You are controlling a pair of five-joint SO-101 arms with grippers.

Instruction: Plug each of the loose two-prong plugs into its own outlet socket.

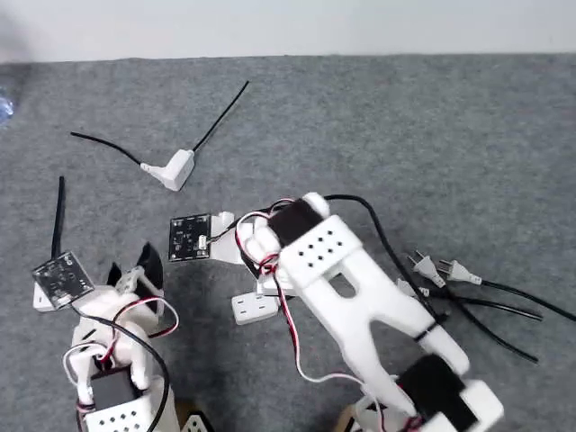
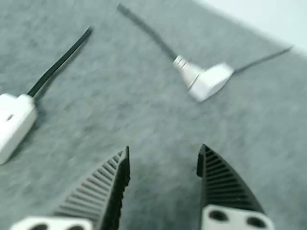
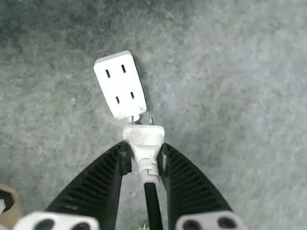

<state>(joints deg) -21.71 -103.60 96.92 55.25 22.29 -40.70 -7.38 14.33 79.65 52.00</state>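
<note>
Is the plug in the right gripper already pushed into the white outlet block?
No, the plug held by the right gripper shows its bare prongs beside the outlet block's end, and all four slots are open.

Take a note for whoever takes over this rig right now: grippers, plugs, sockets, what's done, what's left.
Left gripper: open, empty, over the mat.
Right gripper: shut on a plug, its prongs at the socket block's end, not in the slots.
Three loose plugs lie on the mat beside the right arm.
Done: one plug seen plugged in. Left: all the other plugs.
</note>
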